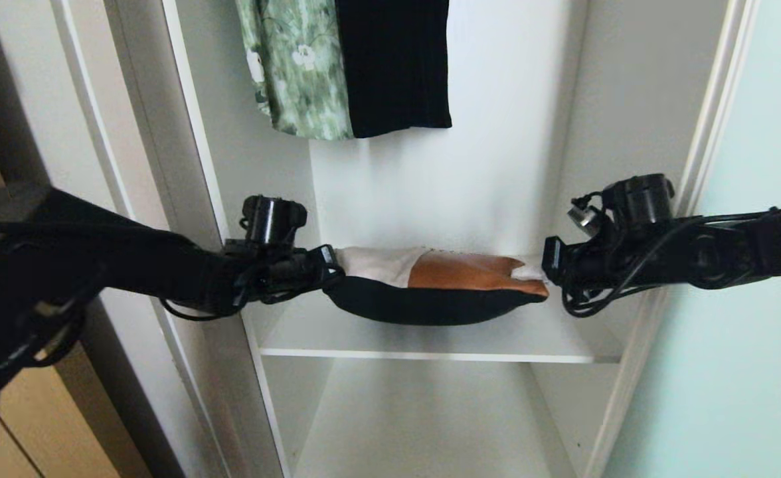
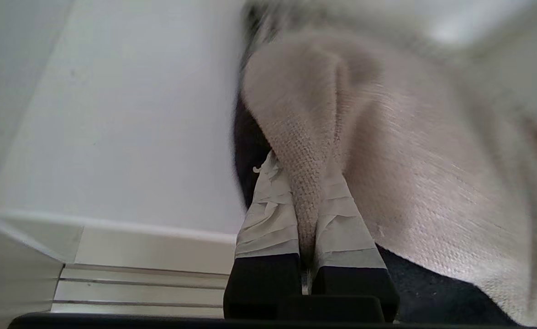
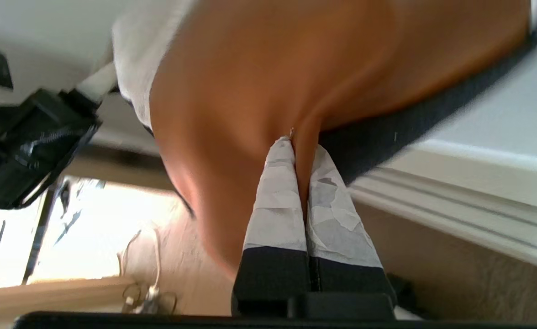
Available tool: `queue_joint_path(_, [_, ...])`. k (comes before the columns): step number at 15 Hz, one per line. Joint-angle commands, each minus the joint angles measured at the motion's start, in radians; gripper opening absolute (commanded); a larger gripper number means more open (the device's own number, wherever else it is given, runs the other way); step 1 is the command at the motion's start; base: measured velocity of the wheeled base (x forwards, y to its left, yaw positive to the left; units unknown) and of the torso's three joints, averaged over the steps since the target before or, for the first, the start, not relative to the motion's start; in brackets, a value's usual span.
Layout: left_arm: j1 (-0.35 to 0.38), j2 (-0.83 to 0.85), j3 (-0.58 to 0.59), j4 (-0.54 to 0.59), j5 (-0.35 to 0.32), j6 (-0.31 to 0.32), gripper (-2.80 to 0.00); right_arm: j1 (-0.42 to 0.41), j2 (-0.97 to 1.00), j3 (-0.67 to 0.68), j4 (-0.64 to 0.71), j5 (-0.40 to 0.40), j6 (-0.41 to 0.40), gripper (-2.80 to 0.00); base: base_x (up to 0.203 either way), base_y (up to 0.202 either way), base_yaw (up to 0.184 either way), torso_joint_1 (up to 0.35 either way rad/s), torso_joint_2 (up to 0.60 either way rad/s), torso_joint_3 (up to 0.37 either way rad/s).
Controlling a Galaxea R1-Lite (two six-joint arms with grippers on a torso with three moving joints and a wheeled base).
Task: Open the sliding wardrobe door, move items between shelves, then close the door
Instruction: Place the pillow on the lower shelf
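Both my arms are reaching in from the near edges of the head view, left from 9 o'clock, right from 3 o'clock, and stopping short of each other on either side of the picture's centre. My left gripper (image 1: pixel 329 264) is pinching the cushion (image 1: pixel 430 285) by its off-white corner; in the left wrist view my taped fingers (image 2: pixel 268 219) are pressing together on a fold of that woven cloth (image 2: pixel 387 151). My right gripper (image 1: pixel 547 269) is pinching the opposite corner, at the rust-orange panel; in the right wrist view my fingers (image 3: pixel 277 201) are squeezing a thin ridge of orange fabric (image 3: pixel 268 77).

Between the two grips the cushion is hanging level and sagging in the middle, black back down, just above the white shelf (image 1: pixel 430 342) at 6 o'clock of it. I cannot tell whether its belly is touching the board.

At 12 o'clock, a green floral garment (image 1: pixel 297 66) and a black garment (image 1: pixel 394 63) are hanging side by side. At 3 o'clock, the pale blue-green sliding door (image 1: pixel 749 299) is filling the right edge, slid clear of the opening.
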Motion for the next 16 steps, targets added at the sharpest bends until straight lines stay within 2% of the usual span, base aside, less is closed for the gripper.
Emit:
queue_joint_path(1, [-0.025, -0.242, 0.122, -0.002, 0.001, -0.005, -2.80, 0.034, -0.235, 0.070, 0.040, 0.001, 0.005, -2.80, 0.000, 0.000, 0.000, 0.000, 0.00, 0.000])
queue_joint_path(7, [-0.077, -0.580, 0.404, -0.007, -0.030, -0.007, -2.80, 0.071, -0.481, 0.149, 0.222, -0.010, 0.017, -2.80, 0.000, 0.000, 0.000, 0.000, 0.00, 0.000])
queue_joint_path(11, [-0.096, -0.770, 0.540, -0.006, -0.131, -0.009, -2.80, 0.075, -0.528, 0.202, 0.235, -0.006, 0.037, -2.80, 0.000, 0.000, 0.000, 0.000, 0.00, 0.000])
queue_joint_path(13, [-0.098, -0.794, 0.586, -0.004, -0.183, -0.004, -2.80, 0.092, -0.538, 0.228, 0.232, -0.006, 0.044, -2.80, 0.000, 0.000, 0.000, 0.000, 0.00, 0.000])
queue_joint_path(16, [-0.104, -0.787, 0.596, -0.004, -0.185, -0.004, -2.80, 0.109, -0.549, 0.270, 0.224, -0.005, 0.059, -2.80, 0.000, 0.000, 0.000, 0.000, 0.00, 0.000])
